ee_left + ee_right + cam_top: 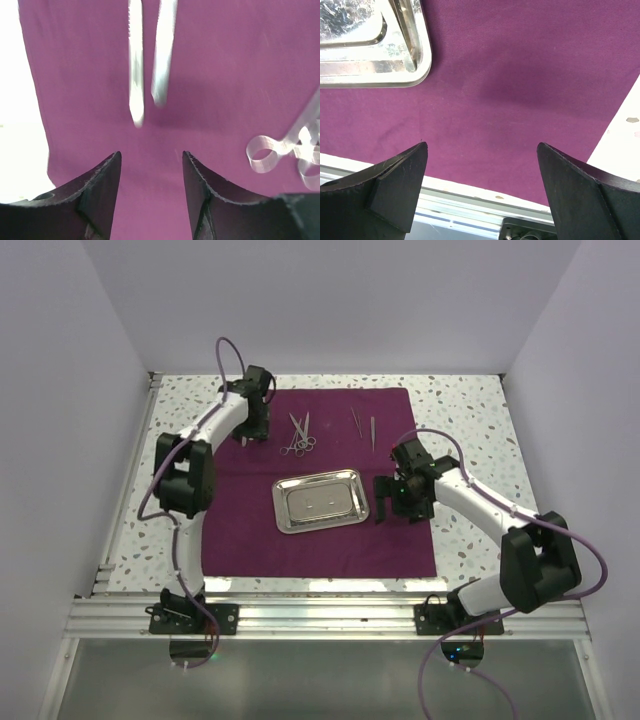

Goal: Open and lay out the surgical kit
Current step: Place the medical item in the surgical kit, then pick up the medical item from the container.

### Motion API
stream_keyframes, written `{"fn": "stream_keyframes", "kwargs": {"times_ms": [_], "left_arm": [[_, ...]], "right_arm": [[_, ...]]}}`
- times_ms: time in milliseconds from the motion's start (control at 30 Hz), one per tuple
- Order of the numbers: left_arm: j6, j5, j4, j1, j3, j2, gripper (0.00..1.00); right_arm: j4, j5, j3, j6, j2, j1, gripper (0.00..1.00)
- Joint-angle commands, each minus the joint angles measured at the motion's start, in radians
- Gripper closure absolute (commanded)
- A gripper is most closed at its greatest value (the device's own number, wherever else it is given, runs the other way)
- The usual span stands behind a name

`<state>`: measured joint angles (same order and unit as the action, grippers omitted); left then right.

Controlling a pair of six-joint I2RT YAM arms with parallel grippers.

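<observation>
The dark purple cloth wrap lies spread flat on the table. The shiny steel tray sits empty at its middle. Ring-handled scissors and forceps and thin tweezers lie on the cloth's far part. My left gripper is open and empty, low over the far left of the cloth. In the left wrist view the gripper faces two blurred silver prongs, with ring handles at right. My right gripper is open and empty beside the tray's right edge. The right wrist view shows the tray's corner.
The speckled white tabletop surrounds the cloth. An aluminium rail runs along the near edge, with both arm bases on it. White walls close in the left, back and right.
</observation>
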<state>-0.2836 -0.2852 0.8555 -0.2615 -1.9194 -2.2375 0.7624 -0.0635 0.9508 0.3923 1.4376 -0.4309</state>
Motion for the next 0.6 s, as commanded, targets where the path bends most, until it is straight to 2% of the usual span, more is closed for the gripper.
{"fn": "stream_keyframes", "kwargs": {"times_ms": [0, 167, 300, 567], "left_arm": [[-0.104, 0.063, -0.013, -0.086, 0.161, 0.240, 0.45], [-0.207, 0.136, -0.033, -0.223, 0.409, 0.422, 0.49], [-0.282, 0.201, -0.052, -0.341, 0.516, 0.493, 0.52], [-0.402, 0.245, -0.111, -0.415, 0.687, 0.533, 0.56]], "right_arm": [[-0.015, -0.001, 0.016, -0.004, -0.019, 0.004, 0.06], [-0.031, -0.006, -0.001, -0.001, -0.034, 0.004, 0.05], [-0.038, -0.015, -0.015, -0.006, -0.042, 0.006, 0.06], [-0.049, -0.033, -0.040, -0.007, -0.069, 0.003, 0.05]]}}
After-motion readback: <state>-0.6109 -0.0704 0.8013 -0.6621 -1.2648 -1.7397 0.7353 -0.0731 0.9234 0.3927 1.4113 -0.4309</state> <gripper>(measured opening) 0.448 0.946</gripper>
